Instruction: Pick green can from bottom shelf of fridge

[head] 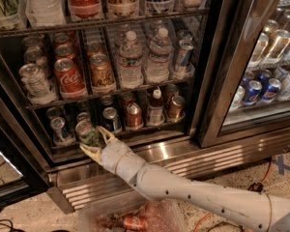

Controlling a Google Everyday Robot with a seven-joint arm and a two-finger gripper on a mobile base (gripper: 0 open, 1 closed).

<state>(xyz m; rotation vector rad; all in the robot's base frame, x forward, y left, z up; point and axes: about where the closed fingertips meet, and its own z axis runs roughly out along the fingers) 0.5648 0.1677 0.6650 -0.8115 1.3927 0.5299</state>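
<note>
The fridge [217, 66] stands open, with dark wire racks of drinks. The green can [87, 132], with a silver top, is tilted at the front edge of the bottom shelf [150, 129], left of centre. My gripper [92, 139] is at that spot on the end of the white arm [183, 190], which reaches in from the lower right. Its pale fingers [106, 134] are closed on either side of the green can. The lower part of the can is hidden by the gripper.
On the bottom shelf stand a dark blue can [60, 128], a silver-blue can [110, 119], a red can [133, 115], a white-capped bottle [155, 105] and a brown can [175, 106]. The rack above holds Coca-Cola cans [68, 77] and water bottles [130, 59]. A clear plastic bin [135, 219] sits on the floor under the arm.
</note>
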